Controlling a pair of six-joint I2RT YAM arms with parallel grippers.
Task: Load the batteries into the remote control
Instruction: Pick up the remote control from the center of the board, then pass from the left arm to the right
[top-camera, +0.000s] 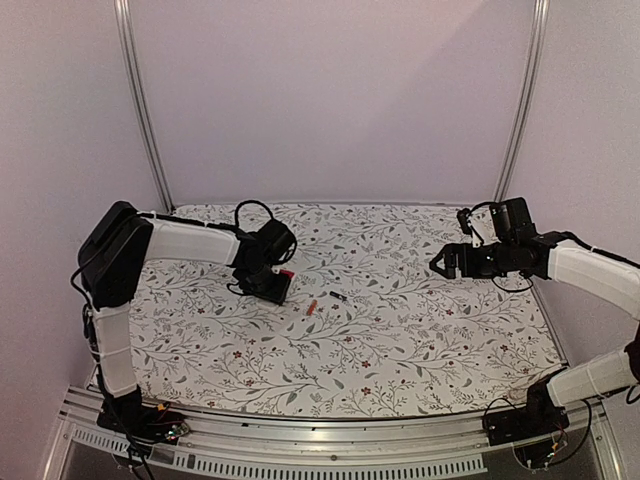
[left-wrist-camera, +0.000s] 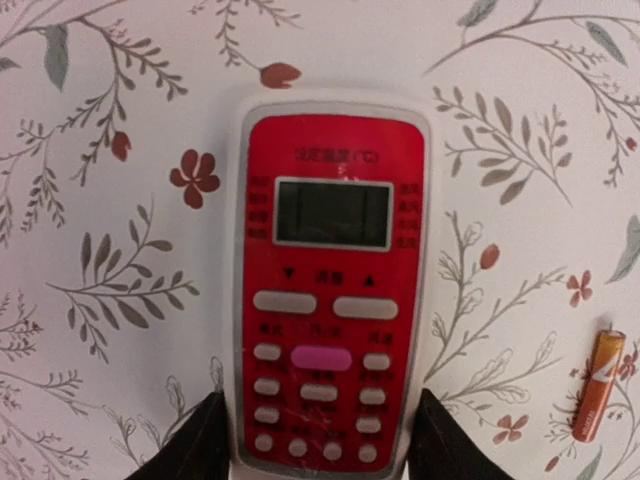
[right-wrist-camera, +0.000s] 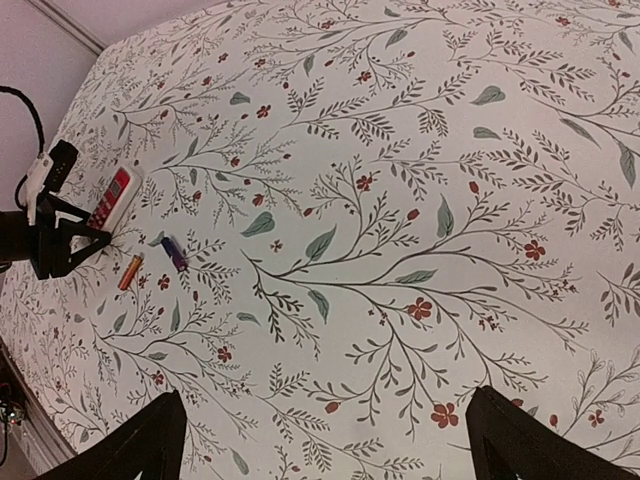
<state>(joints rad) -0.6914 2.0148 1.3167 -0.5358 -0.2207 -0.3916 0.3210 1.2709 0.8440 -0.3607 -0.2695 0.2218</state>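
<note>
The remote control (left-wrist-camera: 330, 290) lies face up on the flowered cloth, its red button face and small screen showing. My left gripper (left-wrist-camera: 318, 450) is down over its lower end, one black finger pressed against each long side. In the top view the left gripper (top-camera: 272, 285) hides most of the remote control (top-camera: 286, 274). The reddish-orange battery (left-wrist-camera: 598, 385) lies just right of it on the cloth, where the top view also shows that orange battery (top-camera: 312, 306) beside the dark battery (top-camera: 338, 296). My right gripper (top-camera: 440, 262) hovers open at the right, nothing between its fingers.
From the right wrist, the remote control (right-wrist-camera: 112, 197), orange battery (right-wrist-camera: 130, 271) and dark battery (right-wrist-camera: 174, 251) are far off at the left. The flowered cloth (top-camera: 400, 340) covers the table. Two metal posts rise at the back corners.
</note>
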